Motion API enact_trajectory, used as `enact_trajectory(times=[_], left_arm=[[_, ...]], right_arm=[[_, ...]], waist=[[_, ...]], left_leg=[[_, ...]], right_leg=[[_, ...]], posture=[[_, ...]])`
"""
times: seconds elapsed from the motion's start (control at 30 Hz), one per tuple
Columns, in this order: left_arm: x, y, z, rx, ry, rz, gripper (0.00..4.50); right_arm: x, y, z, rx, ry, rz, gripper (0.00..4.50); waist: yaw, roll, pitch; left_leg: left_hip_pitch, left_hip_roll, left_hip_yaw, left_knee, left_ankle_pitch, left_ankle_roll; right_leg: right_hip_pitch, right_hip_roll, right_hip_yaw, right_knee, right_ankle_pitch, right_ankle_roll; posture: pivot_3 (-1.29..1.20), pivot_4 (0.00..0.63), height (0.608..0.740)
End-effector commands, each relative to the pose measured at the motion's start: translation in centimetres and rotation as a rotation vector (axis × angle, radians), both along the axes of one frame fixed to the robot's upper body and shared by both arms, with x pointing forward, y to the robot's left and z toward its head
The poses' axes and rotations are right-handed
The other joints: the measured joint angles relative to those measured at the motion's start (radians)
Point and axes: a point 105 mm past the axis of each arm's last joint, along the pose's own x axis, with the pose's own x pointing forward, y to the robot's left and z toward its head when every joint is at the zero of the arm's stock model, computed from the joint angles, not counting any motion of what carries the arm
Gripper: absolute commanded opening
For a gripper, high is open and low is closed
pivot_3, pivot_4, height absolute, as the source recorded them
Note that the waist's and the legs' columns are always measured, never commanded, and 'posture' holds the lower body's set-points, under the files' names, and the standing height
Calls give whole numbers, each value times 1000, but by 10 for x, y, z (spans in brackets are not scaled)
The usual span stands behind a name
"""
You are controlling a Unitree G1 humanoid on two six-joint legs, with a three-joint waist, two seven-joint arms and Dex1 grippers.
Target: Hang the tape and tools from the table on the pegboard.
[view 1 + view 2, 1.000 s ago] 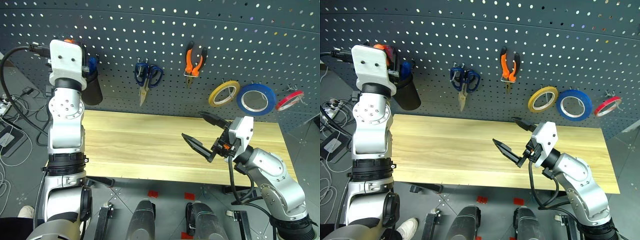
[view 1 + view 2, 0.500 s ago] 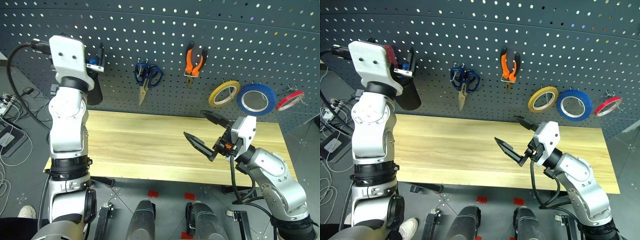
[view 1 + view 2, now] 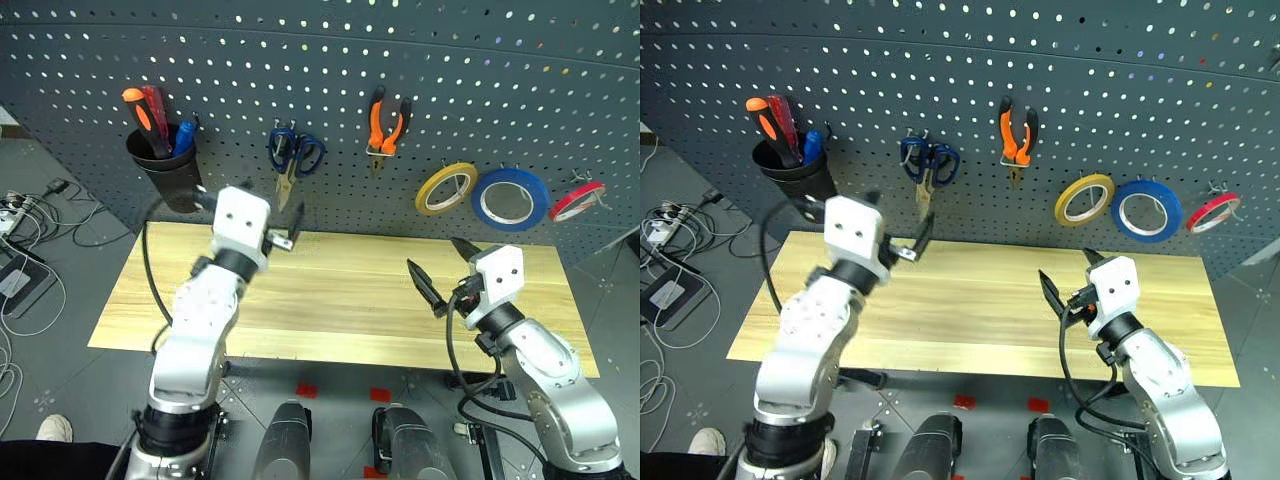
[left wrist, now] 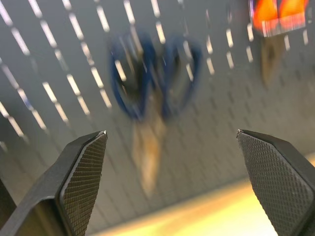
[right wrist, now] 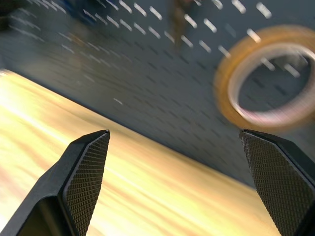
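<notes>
The blue tape point(image 3: 511, 198) hangs on the dark pegboard point(image 3: 330, 60) between a yellow roll point(image 3: 447, 187) and a red roll point(image 3: 577, 199). Orange-and-black pliers point(image 3: 388, 125) and blue-handled scissors point(image 3: 295, 155) hang on hooks. An orange-and-black screwdriver point(image 3: 138, 106) stands in a black cup point(image 3: 165, 170) on the board. My left gripper point(image 3: 255, 205) is open and empty over the table point(image 3: 330, 290), facing the blurred scissors point(image 4: 152, 88). My right gripper point(image 3: 435, 255) is open and empty over the table's right part, facing the yellow roll point(image 5: 268, 76).
The cup also holds a red-handled screwdriver point(image 3: 158, 100) and a blue-handled item point(image 3: 183, 138). Cables and a power strip point(image 3: 15, 205) lie on the floor to the left of the table.
My left arm has dropped from the black cup down and right to over the table, leaving the screwdriver in the cup. My right gripper has shifted right and turned toward the pegboard.
</notes>
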Motion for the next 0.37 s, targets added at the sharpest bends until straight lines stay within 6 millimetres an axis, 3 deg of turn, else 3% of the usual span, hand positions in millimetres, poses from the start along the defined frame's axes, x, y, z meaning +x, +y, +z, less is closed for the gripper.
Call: enact_trajectory(times=[0.03,0.17,0.27,0.37], left_arm=[[-2,7,-5,-73,38,39,4458],[4,18,-35,-144,177,75,4458],[2,21,-63,-179,285,73,4458],[-2,21,-77,-165,324,61,4458]], right_arm=[[-3,-7,-5,-8,25,-102,4500],[-4,-17,-25,-22,107,-191,4500],[-4,-24,-32,-28,136,-246,4500],[-5,-27,-35,-35,147,-268,4500]], waist=[[-1,0,-1],[-6,5,-18],[-9,6,-29],[-10,7,-32]], left_leg=[[0,0,0,0,0,0],[0,0,0,0,0,0],[1,-1,1,-1,-1,1],[2,-1,1,-1,-2,4]], right_leg=[[0,0,0,0,0,0],[0,0,0,-1,0,0],[1,0,1,-1,0,0],[1,0,1,-1,0,0]], posture=[[79,206,740],[69,191,740],[69,191,740],[69,191,740]])
